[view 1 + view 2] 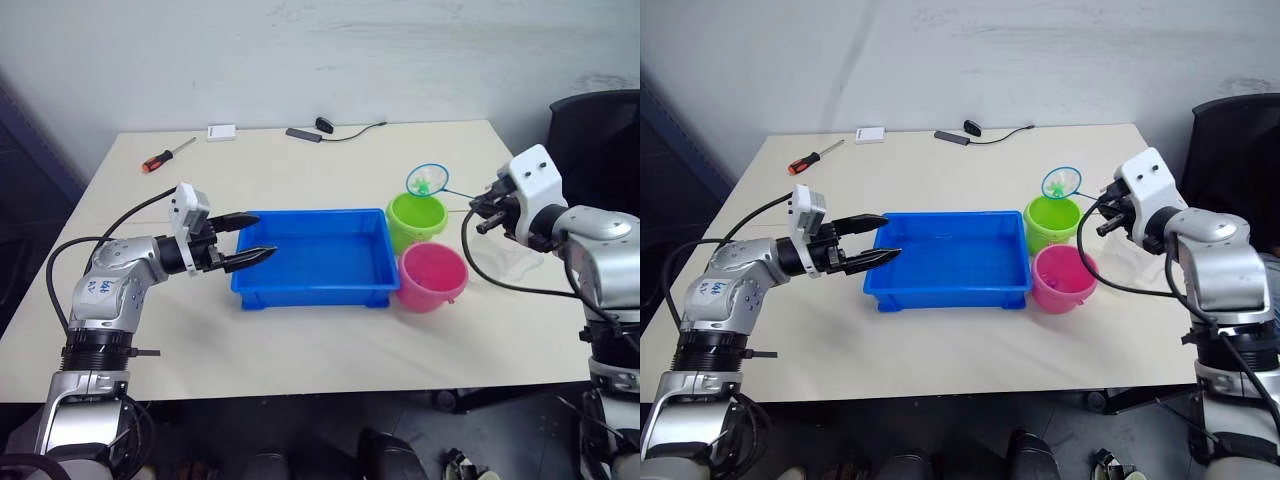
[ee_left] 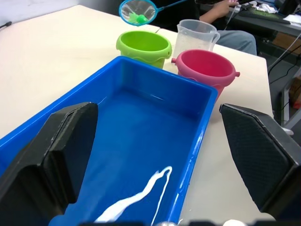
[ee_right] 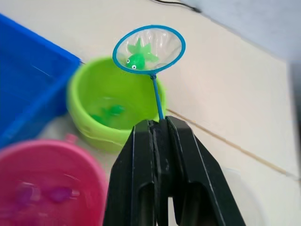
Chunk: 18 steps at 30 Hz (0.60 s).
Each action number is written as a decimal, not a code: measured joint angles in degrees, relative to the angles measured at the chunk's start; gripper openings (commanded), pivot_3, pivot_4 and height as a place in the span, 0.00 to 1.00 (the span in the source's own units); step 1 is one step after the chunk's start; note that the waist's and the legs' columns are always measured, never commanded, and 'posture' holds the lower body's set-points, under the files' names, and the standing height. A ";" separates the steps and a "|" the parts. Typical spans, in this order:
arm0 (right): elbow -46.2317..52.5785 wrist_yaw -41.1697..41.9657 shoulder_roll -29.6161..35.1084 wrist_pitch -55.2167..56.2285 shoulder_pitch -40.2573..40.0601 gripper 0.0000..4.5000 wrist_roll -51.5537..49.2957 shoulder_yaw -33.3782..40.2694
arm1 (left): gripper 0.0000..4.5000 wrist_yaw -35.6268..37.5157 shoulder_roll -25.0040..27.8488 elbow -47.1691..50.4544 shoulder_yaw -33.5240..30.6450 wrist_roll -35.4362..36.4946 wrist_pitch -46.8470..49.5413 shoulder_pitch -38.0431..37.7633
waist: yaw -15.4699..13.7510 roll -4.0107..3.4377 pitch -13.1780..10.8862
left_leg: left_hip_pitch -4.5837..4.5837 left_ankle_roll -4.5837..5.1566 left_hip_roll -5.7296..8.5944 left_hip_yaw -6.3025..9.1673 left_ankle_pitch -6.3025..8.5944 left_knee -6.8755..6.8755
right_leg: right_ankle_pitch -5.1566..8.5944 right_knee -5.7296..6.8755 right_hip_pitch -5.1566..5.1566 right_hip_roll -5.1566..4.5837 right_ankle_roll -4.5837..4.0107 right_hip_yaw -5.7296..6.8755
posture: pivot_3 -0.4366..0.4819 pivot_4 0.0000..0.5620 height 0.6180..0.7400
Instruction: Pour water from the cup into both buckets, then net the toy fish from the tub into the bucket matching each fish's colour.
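My right gripper (image 3: 160,123) is shut on the thin light blue handle of the net (image 1: 427,180). The net's light blue hoop hangs just above the far rim of the green bucket (image 1: 402,232), and a green toy fish (image 3: 137,58) lies in it. More green fish (image 3: 109,112) float inside that bucket. Blurred pink fish (image 3: 59,194) sit in the pink bucket (image 1: 430,295), which stands in front of the green one. The blue tub (image 1: 312,283) lies at the table's middle, holding water and no fish that I can see. My left gripper (image 1: 266,234) is open at the tub's left end. The clear cup (image 2: 196,34) stands to the right of the buckets.
An orange-handled screwdriver (image 1: 165,156), a small white box (image 1: 221,131) and a black cable with a dongle (image 1: 320,128) lie along the table's far edge. A black chair (image 1: 590,140) stands at the right. A person (image 2: 221,9) sits at the table's right side.
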<state>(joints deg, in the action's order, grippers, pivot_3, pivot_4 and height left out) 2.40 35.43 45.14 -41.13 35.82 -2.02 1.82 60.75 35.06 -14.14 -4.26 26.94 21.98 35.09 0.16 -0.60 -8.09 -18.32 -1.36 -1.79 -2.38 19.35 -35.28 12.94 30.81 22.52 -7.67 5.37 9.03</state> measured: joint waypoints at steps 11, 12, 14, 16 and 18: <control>0.05 -8.33 8.52 22.89 -9.49 0.00 20.72 -10.24 | 1.00 2.64 -1.76 -4.65 1.19 -1.55 -2.29 2.59 | -0.07 0.05 -0.03 | 0.01 -0.07 0.01 -0.04 -0.06 0.00 | 0.10 -0.22 -0.08 0.01 0.25 -0.01 | 0.48 0.27 1.00; 0.65 -9.30 9.27 24.41 -10.68 0.00 22.93 -10.44 | 1.00 2.81 -2.20 -4.71 1.30 -1.59 -2.44 2.64 | -0.11 0.05 -0.03 | 0.00 -0.07 0.01 -0.04 -0.06 0.00 | 0.11 -0.26 -0.08 0.01 0.26 0.00 | 0.48 0.27 1.00; 1.33 -10.33 9.81 26.02 -11.77 0.00 25.11 -10.62 | 1.00 3.15 -2.61 -4.72 1.57 -1.60 -2.64 2.71 | -0.11 0.05 -0.03 | 0.00 -0.07 0.01 -0.04 -0.07 0.00 | 0.12 -0.28 -0.08 0.01 0.28 -0.01 | 0.48 0.27 1.00; 2.34 -11.81 10.57 27.94 -13.01 0.00 27.97 -10.83 | 1.00 3.27 -2.79 -4.76 1.93 -1.63 -2.74 2.86 | -0.11 0.05 -0.03 | 0.00 -0.08 0.01 -0.04 -0.07 0.01 | 0.13 -0.27 -0.07 0.01 0.28 -0.01 | 0.48 0.27 1.00; 3.32 -14.23 10.72 30.14 -14.30 0.00 32.33 -11.07 | 1.00 3.43 -2.98 -4.81 2.07 -1.74 -2.88 2.94 | -0.07 0.05 -0.03 | 0.00 -0.09 0.00 -0.06 -0.08 0.01 | 0.14 -0.31 -0.09 0.01 0.29 -0.01 | 0.48 0.27 1.00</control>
<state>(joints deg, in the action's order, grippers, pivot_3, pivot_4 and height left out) 5.72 21.20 55.86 -10.98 21.51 30.31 -9.25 64.18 32.08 -18.95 -2.20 25.20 19.10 38.03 0.08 -0.55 -8.11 -18.32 -1.45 -1.79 -2.44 19.27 -35.28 13.08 30.50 22.43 -7.66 5.66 9.02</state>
